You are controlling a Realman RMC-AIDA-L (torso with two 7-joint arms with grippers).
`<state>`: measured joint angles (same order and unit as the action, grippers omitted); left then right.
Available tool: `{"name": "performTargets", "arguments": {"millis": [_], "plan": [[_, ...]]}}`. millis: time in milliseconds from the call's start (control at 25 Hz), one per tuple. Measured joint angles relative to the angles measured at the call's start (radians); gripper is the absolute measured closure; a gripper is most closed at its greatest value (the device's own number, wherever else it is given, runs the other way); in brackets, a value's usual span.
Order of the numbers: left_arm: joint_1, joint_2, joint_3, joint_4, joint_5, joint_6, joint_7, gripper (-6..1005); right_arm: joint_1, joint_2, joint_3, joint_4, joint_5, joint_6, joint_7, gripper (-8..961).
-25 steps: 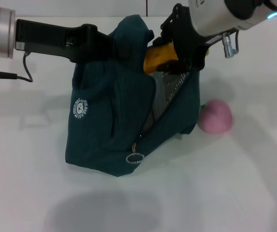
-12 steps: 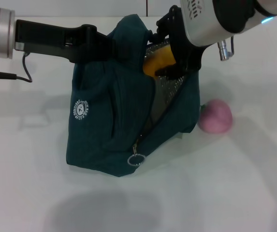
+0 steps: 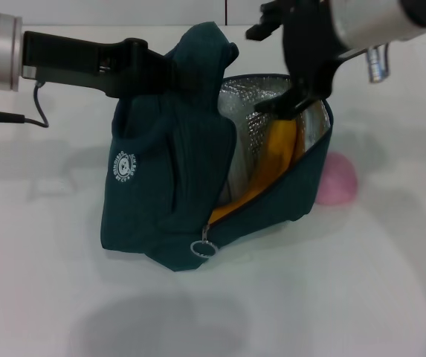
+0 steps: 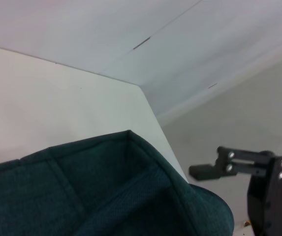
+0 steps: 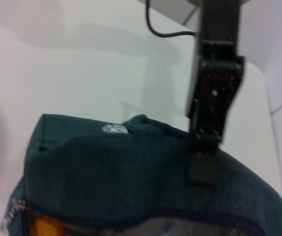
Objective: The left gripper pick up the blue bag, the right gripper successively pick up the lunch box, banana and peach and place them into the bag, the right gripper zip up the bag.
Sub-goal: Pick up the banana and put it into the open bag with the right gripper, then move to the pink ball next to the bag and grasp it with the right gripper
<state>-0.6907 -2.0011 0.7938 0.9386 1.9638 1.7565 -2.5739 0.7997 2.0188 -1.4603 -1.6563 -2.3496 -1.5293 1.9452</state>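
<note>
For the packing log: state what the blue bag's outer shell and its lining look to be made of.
The blue bag, held up by the left gripper: its shell looks like matte woven fabric, with a visible weave and soft folds. The lining looks like silver foil, shiny and crinkled with a quilted grid; probably an insulating film.

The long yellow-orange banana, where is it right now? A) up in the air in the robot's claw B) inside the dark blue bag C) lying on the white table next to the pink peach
B, the long yellow-orange banana leans against the silver lining inside the open dark teal-blue fabric bag, and the right gripper above the opening is empty.
</note>
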Motion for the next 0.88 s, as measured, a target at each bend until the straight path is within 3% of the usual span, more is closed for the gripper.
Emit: {"name": "performTargets", "arguments": {"millis": [360,600,880], "plan": [[0.01,-0.001,-0.002,0.0,-0.001,0.0,0.003,959,-0.155,-0.002,0.31,-0.04,0.082,-0.067,0.059,65],[0.009,-0.001,-0.002,0.0,-0.001,0.0,0.004,958,-0.229,-0.002,0.487,0.121,0.128,-0.084,0.082,66],[0.008,-0.002,0.0,-0.009,0.0,0.0,0.006,958,-0.202,-0.021,0.544,0.384,0.116,-0.05,0.131,67]]}}
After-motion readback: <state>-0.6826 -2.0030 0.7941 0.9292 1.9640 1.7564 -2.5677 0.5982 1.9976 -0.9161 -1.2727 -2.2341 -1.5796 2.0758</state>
